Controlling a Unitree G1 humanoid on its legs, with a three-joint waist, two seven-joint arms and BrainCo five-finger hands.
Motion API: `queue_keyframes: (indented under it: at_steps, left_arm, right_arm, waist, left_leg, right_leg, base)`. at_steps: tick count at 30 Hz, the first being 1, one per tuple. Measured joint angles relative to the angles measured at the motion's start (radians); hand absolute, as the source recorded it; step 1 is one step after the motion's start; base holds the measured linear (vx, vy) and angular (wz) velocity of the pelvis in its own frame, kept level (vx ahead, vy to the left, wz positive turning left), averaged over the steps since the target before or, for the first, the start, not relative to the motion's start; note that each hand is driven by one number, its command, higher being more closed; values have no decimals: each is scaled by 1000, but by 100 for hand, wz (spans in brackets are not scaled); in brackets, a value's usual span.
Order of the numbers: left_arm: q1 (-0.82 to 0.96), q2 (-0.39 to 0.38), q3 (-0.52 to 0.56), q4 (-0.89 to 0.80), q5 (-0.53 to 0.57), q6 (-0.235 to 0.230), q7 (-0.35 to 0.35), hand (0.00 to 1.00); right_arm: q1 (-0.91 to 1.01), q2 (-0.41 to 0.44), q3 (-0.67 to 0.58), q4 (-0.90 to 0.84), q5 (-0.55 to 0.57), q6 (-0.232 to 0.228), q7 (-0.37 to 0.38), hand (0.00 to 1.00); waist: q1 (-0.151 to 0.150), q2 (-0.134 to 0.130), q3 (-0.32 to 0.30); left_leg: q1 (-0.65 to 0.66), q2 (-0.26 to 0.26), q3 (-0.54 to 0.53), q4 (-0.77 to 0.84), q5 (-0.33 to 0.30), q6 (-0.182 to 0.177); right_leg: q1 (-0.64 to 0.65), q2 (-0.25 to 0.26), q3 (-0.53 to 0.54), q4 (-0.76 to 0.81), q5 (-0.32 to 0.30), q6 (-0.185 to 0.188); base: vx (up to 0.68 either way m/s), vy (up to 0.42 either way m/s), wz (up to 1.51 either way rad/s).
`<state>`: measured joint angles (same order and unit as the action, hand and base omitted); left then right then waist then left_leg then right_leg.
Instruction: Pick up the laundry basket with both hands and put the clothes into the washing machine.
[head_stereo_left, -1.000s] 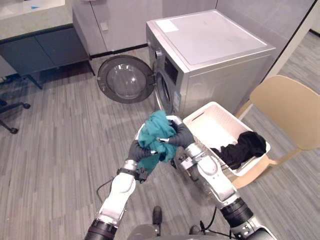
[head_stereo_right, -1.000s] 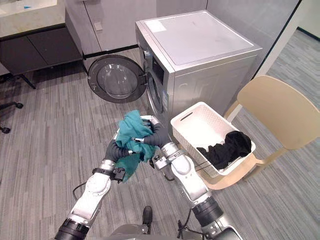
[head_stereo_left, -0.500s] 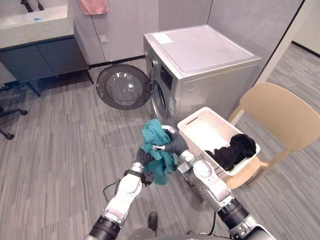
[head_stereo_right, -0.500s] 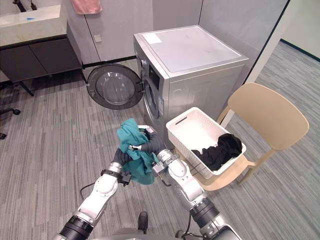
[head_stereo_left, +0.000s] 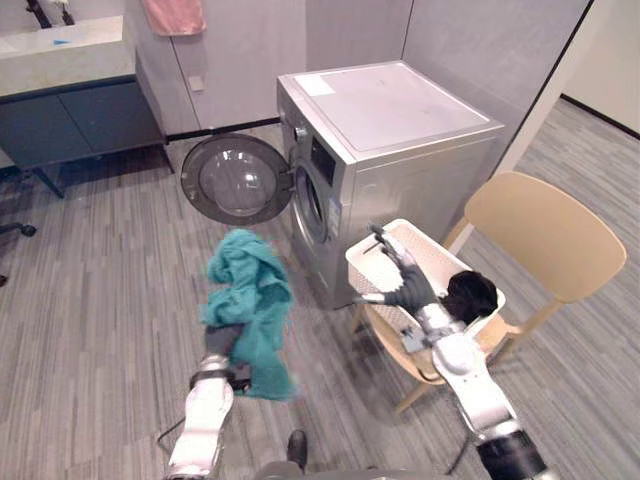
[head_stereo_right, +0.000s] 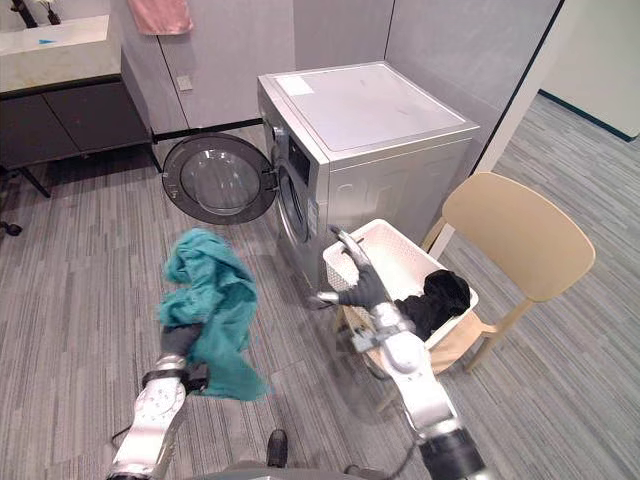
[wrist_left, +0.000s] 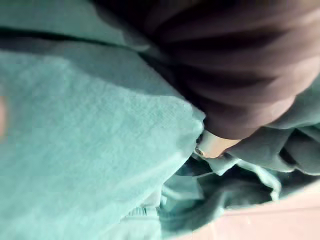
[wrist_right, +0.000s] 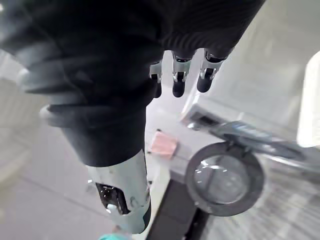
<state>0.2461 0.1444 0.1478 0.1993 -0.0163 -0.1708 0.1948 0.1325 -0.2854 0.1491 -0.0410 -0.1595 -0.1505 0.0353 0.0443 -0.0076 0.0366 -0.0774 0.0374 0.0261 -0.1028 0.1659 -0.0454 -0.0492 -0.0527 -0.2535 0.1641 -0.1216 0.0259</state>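
The left hand (head_stereo_left: 220, 340) lifts a teal garment (head_stereo_left: 245, 290), its fingers closed on the cloth. The right hand (head_stereo_left: 400, 285) hangs open over the basket (head_stereo_left: 432, 248).

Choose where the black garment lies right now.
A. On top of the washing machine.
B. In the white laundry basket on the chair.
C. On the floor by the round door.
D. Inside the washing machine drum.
B: the black garment lies heaped in the white laundry basket, which rests on the tan chair.
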Motion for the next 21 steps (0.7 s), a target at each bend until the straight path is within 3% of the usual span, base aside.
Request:
queue_keyframes:
  at_steps: [8, 9, 11, 12, 14, 15, 16, 20, 21]
  left_arm:
    - [5, -6, 66, 295, -53, 28, -51, 100]
    - [-3, -7, 66, 337, -51, 36, -62, 100]
    - [-13, -15, 68, 390, -50, 45, -62, 100]
    - [-12, -23, 75, 428, -49, 49, -62, 100]
    - [-15, -26, 82, 483, -40, 56, -62, 100]
    - [-14, -26, 93, 501, -31, 57, -62, 100]
    - [-10, -20, 105, 518, -29, 57, -60, 100]
    - [-15, -25, 110, 527, -20, 57, -60, 100]
    - [-10, -31, 110, 525, -20, 57, -61, 100]
  right_arm:
    - [54, 73, -107, 480, 1, 31, 47, 0]
    - [51, 81, -128, 539, -7, 38, 35, 0]
    - [43, 89, -157, 600, -19, 50, 6, 0]
    - [29, 94, -173, 649, -38, 52, -11, 0]
    - [10, 103, -191, 694, -48, 65, -35, 0]
    - [1, 106, -190, 710, -48, 69, -39, 0]
    - [-20, 123, -188, 733, -50, 74, -44, 0]
    - [-96, 152, -189, 780, -50, 77, -61, 0]
    - [-108, 154, -192, 790, -50, 80, -65, 0]
  waist:
    - [0, 25, 24]
    - [1, 28, 34]
    - [2, 27, 47]
    - [2, 19, 54]
    - [-3, 32, 56]
    - [2, 31, 62]
    - [16, 12, 73]
    - [30, -25, 101]
    - [39, -29, 101]
  left_leg:
    - [-73, -19, -103, 0, -2, 1]
    - [-89, -20, -62, 0, -15, -12]
    - [-107, -13, 52, 2, -53, 13]
    - [-115, 2, 177, 8, -61, 26]
    - [-118, 27, 308, 15, -48, 27]
    - [-124, 29, 314, 29, 4, 39]
    - [-124, 13, 309, 46, 0, 51]
    - [-142, -31, 308, 121, -88, 79]
    - [-159, -43, 303, 189, -153, 89]
  right_leg:
    - [-7, -14, -132, -2, -23, 6]
    - [-8, -27, -171, 8, -29, 6]
    - [-10, -52, -223, 6, -31, 10]
    - [-11, -71, -255, 10, -37, 19]
    - [-9, -94, -288, 33, -54, 44]
    - [-5, -97, -292, 38, -61, 54]
    - [0, -114, -290, 34, -67, 65]
    - [31, -163, -296, 29, -80, 102]
    - [31, -198, -295, 74, -89, 122]
  base:
    - [27, -26, 46]
    - [27, 5, 85]
    - [81, 21, 85]
    - [130, 35, 80]
    - [174, 54, 64]
    - [173, 74, 28]
    - [168, 83, 14]
    - [223, 104, 16]
    - [236, 112, 14]
